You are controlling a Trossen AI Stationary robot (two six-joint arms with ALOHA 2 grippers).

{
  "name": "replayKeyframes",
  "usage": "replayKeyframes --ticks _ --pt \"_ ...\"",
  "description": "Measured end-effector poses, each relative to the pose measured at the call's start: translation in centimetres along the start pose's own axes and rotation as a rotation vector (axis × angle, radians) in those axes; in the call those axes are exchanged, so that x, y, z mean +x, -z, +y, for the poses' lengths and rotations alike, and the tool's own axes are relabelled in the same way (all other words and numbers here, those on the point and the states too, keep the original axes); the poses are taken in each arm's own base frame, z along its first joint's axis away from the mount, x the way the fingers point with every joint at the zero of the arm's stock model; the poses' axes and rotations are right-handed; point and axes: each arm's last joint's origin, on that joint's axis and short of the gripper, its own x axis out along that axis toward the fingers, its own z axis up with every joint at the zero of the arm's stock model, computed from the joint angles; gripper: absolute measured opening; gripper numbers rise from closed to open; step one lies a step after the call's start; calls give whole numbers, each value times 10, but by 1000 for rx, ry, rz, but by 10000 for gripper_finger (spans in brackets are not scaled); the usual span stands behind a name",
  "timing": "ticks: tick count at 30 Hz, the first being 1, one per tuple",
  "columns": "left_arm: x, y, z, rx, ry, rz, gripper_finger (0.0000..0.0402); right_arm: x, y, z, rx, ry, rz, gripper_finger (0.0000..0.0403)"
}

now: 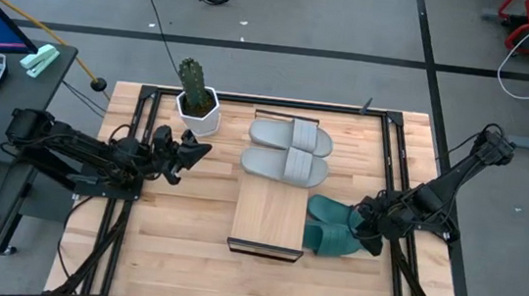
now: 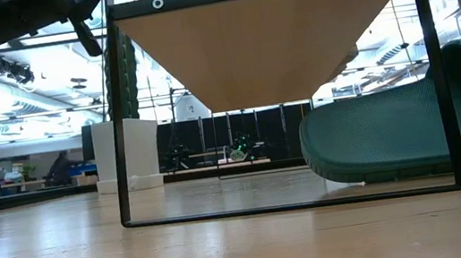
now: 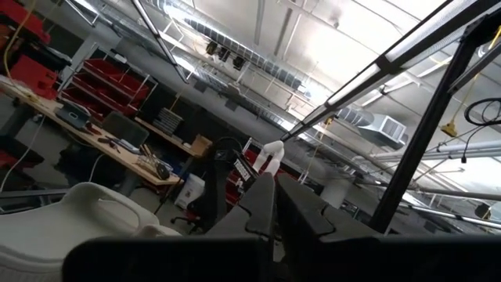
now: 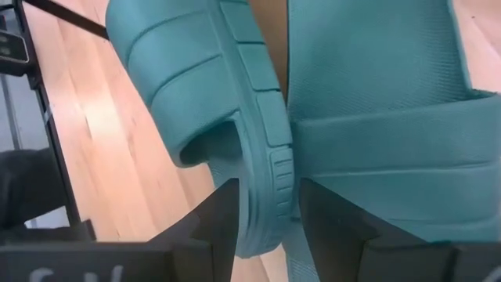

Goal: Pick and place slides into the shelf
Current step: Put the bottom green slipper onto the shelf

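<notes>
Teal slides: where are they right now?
In the high view the teal slides lie on the tabletop against the right side of the shelf, not on it, with the right gripper at them.
</notes>
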Motion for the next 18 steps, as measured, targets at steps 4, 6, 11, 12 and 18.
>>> replayKeyframes --ticks 4,6,11,12,18 --pt "0 0 0 0 0 0 25 2 0 -1 26 3 -18 142" --pt "0 0 0 0 0 0 29 7 2 -4 61 -4 -18 142" --pt "0 0 0 -2 1 0 36 22 6 -8 172 -72 -44 142" --pt "0 0 0 -2 1 0 36 23 6 -9 193 -74 -50 142" --pt "0 0 0 -7 1 1 28 25 6 -9 226 -87 -57 141"
